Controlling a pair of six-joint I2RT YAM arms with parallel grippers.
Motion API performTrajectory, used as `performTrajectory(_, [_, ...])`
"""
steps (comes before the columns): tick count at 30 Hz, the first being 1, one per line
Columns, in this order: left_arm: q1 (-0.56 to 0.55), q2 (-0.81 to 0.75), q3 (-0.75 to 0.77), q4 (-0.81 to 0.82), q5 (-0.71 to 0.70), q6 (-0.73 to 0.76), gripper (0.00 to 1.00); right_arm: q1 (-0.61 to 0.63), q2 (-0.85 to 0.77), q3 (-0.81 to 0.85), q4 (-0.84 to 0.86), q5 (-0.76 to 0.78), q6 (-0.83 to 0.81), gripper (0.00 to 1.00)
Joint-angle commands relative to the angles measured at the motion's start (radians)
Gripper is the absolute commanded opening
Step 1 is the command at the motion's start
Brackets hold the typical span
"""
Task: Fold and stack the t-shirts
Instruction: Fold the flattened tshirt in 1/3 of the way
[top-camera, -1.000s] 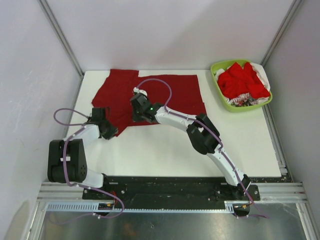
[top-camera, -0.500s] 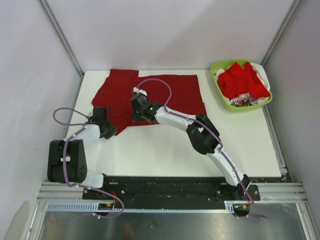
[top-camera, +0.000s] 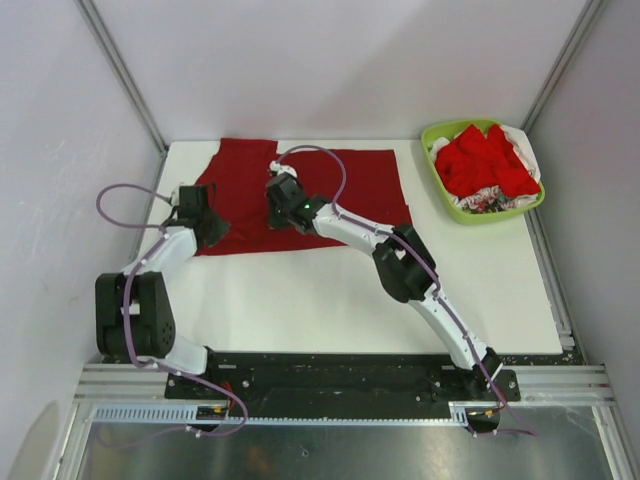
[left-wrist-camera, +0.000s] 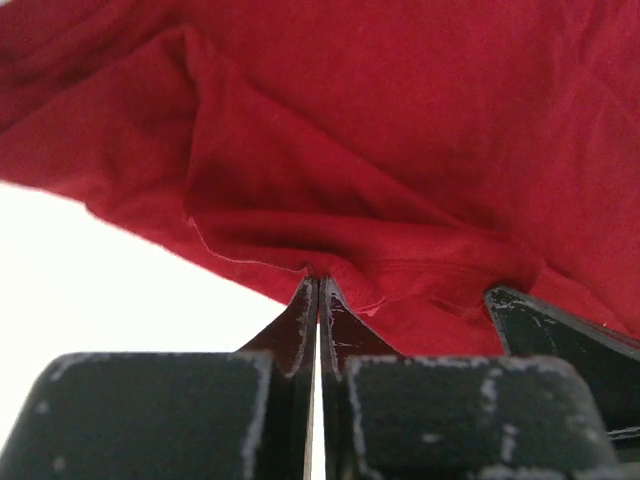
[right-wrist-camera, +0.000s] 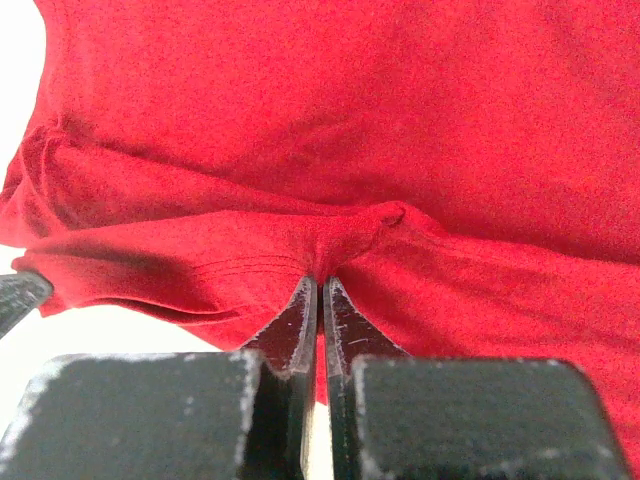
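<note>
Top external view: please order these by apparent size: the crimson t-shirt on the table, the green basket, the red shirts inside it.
Largest: crimson t-shirt.
Then: green basket.
Smallest: red shirts, contained within it.

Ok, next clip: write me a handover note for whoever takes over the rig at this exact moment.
Left hand shut on the near-left hem of the dark crimson cloth t-shirt. Right hand shut on its near hem, further in. The shirt lies spread on the white table. Bright red crumpled shirts sit in the lime-green plastic basket, far right. Done: both hems pinched. Left: fold this shirt, then fold and stack the rest.
</note>
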Motion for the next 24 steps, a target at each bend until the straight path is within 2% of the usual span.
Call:
performTrajectory(1, [-0.004, 0.069, 0.099, 0.016, -0.038, 0.03, 0.0, -0.017, 0.035, 0.058, 0.068, 0.011, -0.06, 0.0])
performTrajectory(11, [-0.004, 0.206, 0.248, 0.036, -0.046, 0.05, 0.0, -0.042, 0.116, 0.169, 0.123, 0.007, -0.092, 0.0])
performTrajectory(24, [-0.004, 0.331, 0.397, 0.071, -0.027, 0.098, 0.0, -0.08, 0.155, 0.188, 0.214, -0.028, -0.054, 0.0])
